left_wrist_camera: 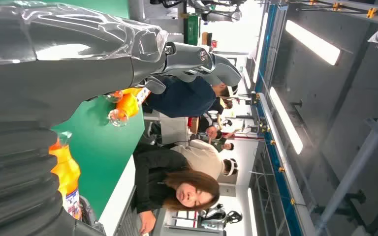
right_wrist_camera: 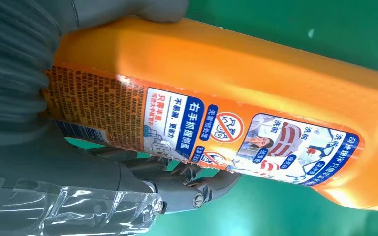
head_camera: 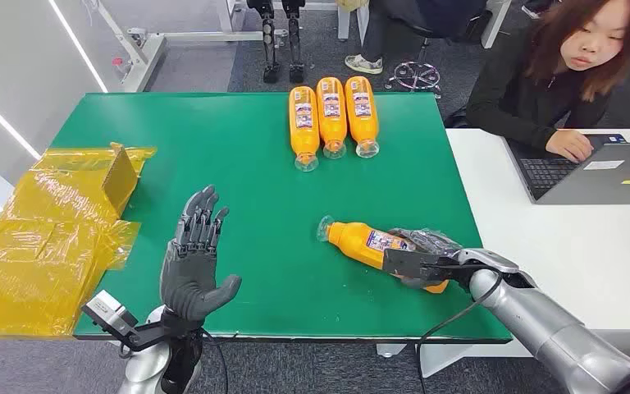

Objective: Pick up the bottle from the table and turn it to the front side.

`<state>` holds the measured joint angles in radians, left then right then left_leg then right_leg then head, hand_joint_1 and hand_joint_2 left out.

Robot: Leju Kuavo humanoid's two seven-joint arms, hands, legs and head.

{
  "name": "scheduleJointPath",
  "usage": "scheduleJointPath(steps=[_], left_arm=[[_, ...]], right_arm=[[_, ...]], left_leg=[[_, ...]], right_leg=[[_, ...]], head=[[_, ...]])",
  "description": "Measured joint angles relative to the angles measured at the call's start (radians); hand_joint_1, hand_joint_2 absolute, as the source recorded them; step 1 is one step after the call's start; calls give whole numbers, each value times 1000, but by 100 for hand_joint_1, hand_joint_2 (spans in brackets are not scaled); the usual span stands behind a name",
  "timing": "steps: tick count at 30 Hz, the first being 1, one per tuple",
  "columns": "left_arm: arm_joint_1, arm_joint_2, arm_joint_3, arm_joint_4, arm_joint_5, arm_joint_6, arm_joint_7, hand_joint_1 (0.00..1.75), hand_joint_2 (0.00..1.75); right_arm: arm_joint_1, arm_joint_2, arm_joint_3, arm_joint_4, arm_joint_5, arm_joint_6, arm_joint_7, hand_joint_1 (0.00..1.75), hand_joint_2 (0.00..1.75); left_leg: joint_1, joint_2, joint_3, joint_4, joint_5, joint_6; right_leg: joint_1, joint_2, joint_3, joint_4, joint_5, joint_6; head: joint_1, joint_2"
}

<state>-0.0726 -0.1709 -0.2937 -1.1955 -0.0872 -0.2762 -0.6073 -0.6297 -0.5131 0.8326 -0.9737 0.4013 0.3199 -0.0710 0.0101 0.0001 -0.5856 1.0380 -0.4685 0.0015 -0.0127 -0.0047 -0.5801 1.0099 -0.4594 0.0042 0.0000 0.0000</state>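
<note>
1. Four orange bottles counted on the green table point(head_camera: 238, 164): three in a row point(head_camera: 332, 115) at the far edge, lying side by side with clear caps toward the robot; one bottle point(head_camera: 359, 240) lying apart, nearer the robot's edge and toward the right side of the table.
2. That single bottle point(right_wrist_camera: 256, 98) gripped by the right hand point(head_camera: 426, 261) around its base end, clear cap pointing away toward the table's middle, label with blue and white print facing up; dark fingers point(right_wrist_camera: 197, 179) wrapped around the far side of the body, grey thumb on the near side.
3. Whether lifted off the table or resting on it: cannot tell.
4. Left hand point(head_camera: 195, 261) raised above the near left part of the table, fingers straight and spread, holding nothing.
5. One crumpled yellow plastic sheet point(head_camera: 45, 238) on the left part of the table, with a small cardboard box point(head_camera: 120, 174) standing on it; contents not visible.
6. One person point(head_camera: 554, 78) seated beyond the table's far right corner, at one laptop point(head_camera: 591, 172) on a white desk point(head_camera: 558, 246) adjoining the table.
</note>
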Motion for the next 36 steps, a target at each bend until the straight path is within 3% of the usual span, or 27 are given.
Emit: scheduleJointPath(steps=[12,22,36], left_arm=[[4,2,0,0,2,2,-4,0,175],[46,6,5,-24,-3,24,-14,0,175],[93,7,7,-75,0,41,-10,0,175]], right_arm=[[37,-67,-46,-101,11,-4,15,175,175],[121,-76,-148,-257,164,-191,-1,175,175],[350,4,-313,-456,361,-441,-137,175,175]], left_leg=[[0,0,-4,0,0,0],[0,-1,-5,-1,0,0],[0,-3,-7,-1,0,0]], right_leg=[[0,0,-3,0,0,0],[0,-1,-4,0,0,0],[0,-3,-6,0,-1,1]], head=[[0,0],[0,0],[0,0]])
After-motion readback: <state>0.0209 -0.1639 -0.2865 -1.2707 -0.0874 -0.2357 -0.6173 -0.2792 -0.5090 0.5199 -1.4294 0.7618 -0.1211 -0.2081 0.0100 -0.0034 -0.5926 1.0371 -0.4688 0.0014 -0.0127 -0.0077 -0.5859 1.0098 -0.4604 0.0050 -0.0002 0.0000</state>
